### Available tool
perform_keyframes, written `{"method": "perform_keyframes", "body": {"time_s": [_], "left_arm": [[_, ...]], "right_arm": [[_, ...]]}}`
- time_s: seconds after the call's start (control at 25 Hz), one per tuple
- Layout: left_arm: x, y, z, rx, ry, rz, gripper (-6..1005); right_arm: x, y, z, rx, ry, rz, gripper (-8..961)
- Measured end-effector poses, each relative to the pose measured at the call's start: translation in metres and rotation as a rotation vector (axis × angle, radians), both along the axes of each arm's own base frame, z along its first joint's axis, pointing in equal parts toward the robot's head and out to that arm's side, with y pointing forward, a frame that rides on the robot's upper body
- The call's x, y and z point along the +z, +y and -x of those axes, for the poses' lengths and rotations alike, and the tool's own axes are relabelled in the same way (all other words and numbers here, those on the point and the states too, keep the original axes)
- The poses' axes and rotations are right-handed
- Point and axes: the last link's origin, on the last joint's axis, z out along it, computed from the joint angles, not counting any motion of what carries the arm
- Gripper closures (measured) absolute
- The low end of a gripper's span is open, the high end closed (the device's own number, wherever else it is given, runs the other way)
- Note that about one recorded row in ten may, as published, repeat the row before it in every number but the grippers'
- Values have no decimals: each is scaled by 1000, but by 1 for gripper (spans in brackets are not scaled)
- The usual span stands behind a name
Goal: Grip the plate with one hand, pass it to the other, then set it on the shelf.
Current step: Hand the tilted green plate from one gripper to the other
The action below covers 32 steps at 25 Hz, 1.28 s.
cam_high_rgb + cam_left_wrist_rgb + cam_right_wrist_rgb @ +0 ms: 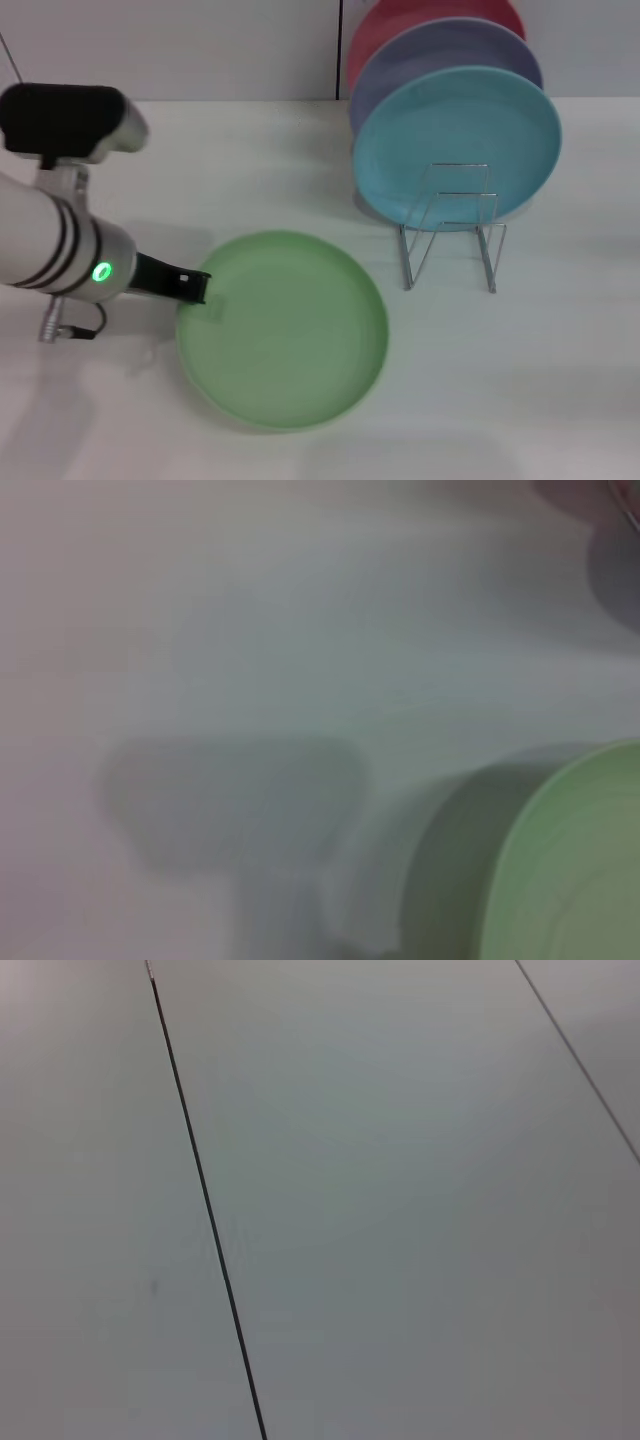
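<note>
Green plate (283,330) flat on table (540,380), near wire rack (452,228). Left gripper (192,288) at plate's left rim; can't tell whether fingers closed. Risk: shallow rim bite, plate slips or tilts on lift. Right gripper unseen.

Even, bright overhead light is washing the white table (300,160). Soft shadows are falling under the left gripper (195,288) and beside the light green plate (285,330). The left wrist view is blurring heavily; the plate's rim there is sitting out of focus.
</note>
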Motion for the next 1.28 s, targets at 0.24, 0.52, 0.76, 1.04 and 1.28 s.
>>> {"method": "perform_keyframes", "body": {"time_s": [0.24,0.52,0.76,1.04,1.28], "left_arm": [[23,-6,12,-21,-88,-70,954],[46,-10,26,-110,-227,-151,963],[55,-12,48,-232,-292,-301,963],[50,-5,77,-353,-362,-490,962],[57,11,88,-422,-367,-576,962]], "right_arm": [[-1,3,3,10,0,5,269],[-6,8,6,16,10,15,269],[-17,5,13,42,25,14,269],[-32,2,19,62,44,24,269],[-42,5,24,86,47,70,269]]}}
